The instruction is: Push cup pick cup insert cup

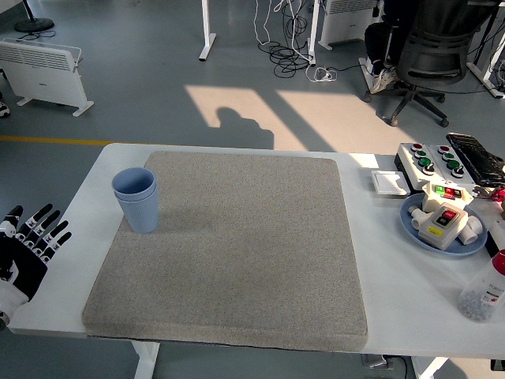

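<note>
A light blue cup stack (137,200), one cup nested in another, stands upright at the left edge of the grey mat (237,245). My left hand (28,249) is at the table's left edge, below and left of the cups, well apart from them. Its fingers are spread and hold nothing. My right hand is out of view.
At the right side of the white table (87,189) are a blue plate (410,225) with a switch box, a button box (430,162), a small white tray (390,183) and a clear bottle with a red cap (485,292).
</note>
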Available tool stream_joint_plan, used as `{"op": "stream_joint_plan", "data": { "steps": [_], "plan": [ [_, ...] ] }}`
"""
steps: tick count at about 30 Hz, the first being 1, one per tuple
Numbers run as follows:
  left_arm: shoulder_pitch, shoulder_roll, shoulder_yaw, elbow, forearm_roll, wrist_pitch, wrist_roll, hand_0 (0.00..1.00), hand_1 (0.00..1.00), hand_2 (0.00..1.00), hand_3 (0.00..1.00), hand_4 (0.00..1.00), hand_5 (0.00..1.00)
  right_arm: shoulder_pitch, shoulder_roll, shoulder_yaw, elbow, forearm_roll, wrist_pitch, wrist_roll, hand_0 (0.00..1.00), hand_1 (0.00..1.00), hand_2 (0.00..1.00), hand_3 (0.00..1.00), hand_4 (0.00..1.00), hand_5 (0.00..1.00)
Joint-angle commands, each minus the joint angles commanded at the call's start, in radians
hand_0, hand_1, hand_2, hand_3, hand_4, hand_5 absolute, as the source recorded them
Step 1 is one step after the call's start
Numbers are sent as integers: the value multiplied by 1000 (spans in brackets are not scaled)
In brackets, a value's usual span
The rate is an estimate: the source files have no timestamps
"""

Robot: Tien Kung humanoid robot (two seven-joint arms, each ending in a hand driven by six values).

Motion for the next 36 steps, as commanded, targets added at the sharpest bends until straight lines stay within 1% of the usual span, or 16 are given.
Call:
{"op": "stream_joint_plan", "data": {
  "steps": [7, 16, 21, 36],
  "plan": [
    [0, -2, 5, 3, 1, -3, 2, 915, 919, 948, 902, 674, 998, -2, 0, -2, 0, 3, -1, 1, 730, 663, 635, 572, 127, 367],
    [8, -4, -1, 6, -4, 6, 0, 915, 916, 946, 901, 669, 998, -6, 0, 1, 0, -5, 0, 0, 730, 663, 635, 572, 128, 367],
    [5, -5, -2, 6, -8, 13, -2, 912, 913, 942, 892, 667, 998, -3, 0, -4, 0, 6, -1, 2, 730, 663, 635, 572, 128, 366],
    [-4, -6, -5, 7, -12, 10, 0, 905, 907, 939, 884, 677, 998, 8, 0, -5, -1, 7, -1, 4, 730, 663, 636, 572, 128, 366]
  ]
}}
